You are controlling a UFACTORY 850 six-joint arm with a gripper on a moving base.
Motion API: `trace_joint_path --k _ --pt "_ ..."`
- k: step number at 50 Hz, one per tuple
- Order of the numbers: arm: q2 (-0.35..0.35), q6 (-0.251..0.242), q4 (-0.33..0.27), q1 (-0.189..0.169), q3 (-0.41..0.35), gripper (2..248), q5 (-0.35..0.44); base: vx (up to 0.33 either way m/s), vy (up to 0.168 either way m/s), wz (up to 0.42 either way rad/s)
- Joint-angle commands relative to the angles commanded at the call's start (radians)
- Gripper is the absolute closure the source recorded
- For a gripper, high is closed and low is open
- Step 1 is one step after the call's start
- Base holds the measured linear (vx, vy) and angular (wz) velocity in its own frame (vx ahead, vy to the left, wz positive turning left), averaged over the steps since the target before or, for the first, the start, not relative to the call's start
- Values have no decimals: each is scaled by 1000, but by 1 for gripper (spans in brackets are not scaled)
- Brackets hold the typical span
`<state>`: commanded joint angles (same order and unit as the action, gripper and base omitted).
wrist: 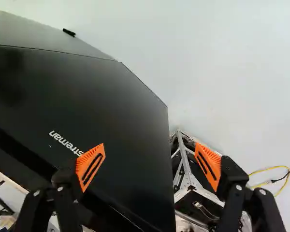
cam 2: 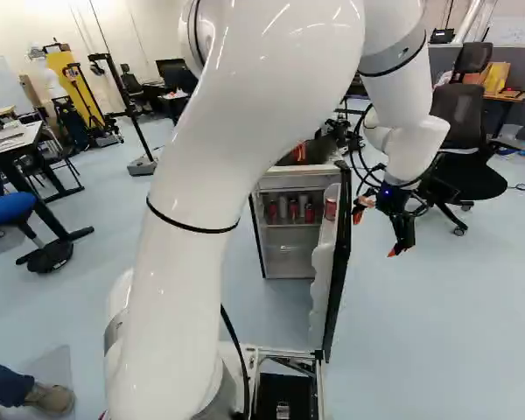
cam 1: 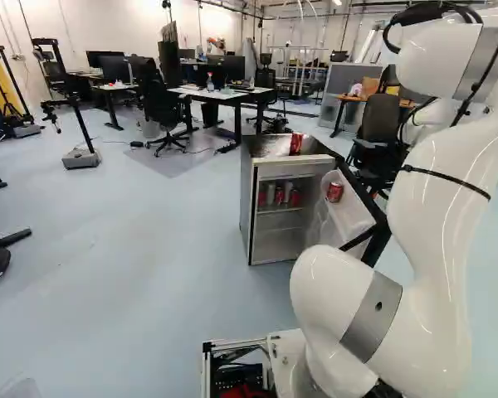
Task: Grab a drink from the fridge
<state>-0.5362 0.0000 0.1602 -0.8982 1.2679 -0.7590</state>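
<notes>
So the fridge (cam 1: 246, 199) is standing wide open, and the white arm (cam 2: 185, 262) reaches past it on the outer side of its door (cam 2: 337, 262), which is what worries me: cut straight across to the shelf from there and I reckon it shoves the door shut or snags it. The claw (wrist: 150, 144) has its fingers spread well apart and nothing in them, just outside the fridge, while the drink cans (cam 1: 279, 196) sit on a shelf inside and one loose-looking can (cam 1: 335, 192) in the door rack could get jolted out by a bump.
</notes>
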Motion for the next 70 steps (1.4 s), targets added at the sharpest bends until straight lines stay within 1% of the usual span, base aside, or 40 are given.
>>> trace_joint_path --k 40,70 --pt "98 0 -56 62 -150 3 13 0 0 0" --pt "158 0 -102 135 -239 3 58 0 0 0"
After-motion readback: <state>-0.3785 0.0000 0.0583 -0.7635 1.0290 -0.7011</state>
